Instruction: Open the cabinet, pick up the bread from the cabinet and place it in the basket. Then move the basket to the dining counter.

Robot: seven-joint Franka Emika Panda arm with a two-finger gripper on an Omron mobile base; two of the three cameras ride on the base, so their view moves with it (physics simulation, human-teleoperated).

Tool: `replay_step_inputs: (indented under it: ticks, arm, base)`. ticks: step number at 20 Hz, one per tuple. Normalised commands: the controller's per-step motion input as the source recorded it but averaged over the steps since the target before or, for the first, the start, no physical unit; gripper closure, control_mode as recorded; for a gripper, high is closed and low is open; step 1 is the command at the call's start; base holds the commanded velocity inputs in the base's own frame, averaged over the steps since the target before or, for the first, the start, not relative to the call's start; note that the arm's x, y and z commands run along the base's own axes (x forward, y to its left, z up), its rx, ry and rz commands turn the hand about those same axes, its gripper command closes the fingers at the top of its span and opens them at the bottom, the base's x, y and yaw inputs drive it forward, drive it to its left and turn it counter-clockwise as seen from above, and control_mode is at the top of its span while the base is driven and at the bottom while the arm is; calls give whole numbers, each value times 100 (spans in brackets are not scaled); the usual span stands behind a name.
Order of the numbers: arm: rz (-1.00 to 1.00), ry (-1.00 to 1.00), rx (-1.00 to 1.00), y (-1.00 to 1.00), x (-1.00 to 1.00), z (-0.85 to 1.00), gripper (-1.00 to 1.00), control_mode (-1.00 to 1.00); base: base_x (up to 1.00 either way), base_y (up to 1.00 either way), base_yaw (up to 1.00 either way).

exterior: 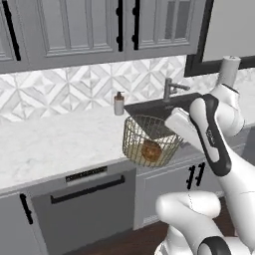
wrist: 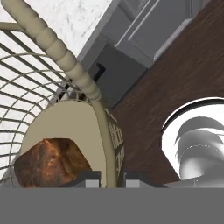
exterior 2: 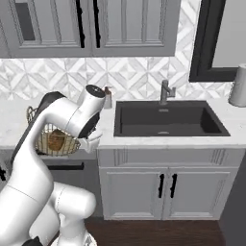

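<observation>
The basket (exterior: 151,140) is up in the air, tilted, at the front edge of the white worktop (exterior: 50,144), partly out over the floor (wrist: 183,74). The bread (exterior: 151,150) lies inside the basket on its tan bottom. In the right base view the basket (exterior 2: 54,139) shows behind the white arm, with the bread (exterior 2: 56,140) in it. The pincer (wrist: 113,177) is nearly closed, and it holds the basket by its side wall. In the hand view one fingertip (wrist: 89,178) is inside the basket and the other is outside, with the thin wall between them. The thick rim (wrist: 57,50) of the basket curves up past the camera there. The bread (wrist: 51,162) sits just beside the inner fingertip, low in the basket (wrist: 65,127). Behind the basket is a black sink (exterior 2: 166,120) set in the worktop, with a grey tap (exterior 2: 166,91) at its back. A small soap bottle (exterior: 119,103) stands on the worktop near the sink. A white roll (exterior 2: 239,86) stands at the far end of the worktop. Grey cupboards (exterior: 79,30) with black handles hang on the wall above, and their doors look shut. Below the worktop is a dark dishwasher (exterior: 84,204) with a long black handle, and grey doors are under the sink.
</observation>
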Motion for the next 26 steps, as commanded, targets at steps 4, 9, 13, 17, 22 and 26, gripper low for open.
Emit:
replay_step_inputs:
  ticks: [4, 9, 13, 17, 22, 26]
  arm:
    - [0, 0, 0, 0, 0, 0, 100, 100]
    - [0, 0, 0, 0, 0, 0, 100, 100]
    - [0, 0, 0, 0, 0, 0, 100, 100]
    - [0, 0, 0, 0, 0, 0, 100, 100]
    - [0, 0, 0, 0, 0, 0, 100, 100]
    - [0, 0, 0, 0, 0, 0, 100, 100]
  base:
    - [0, -54, -75]
    - [3, -49, -80]
    - [5, -40, -83]
    - [7, -44, -82]
    - [16, -45, -78]
    - [21, -71, -59]
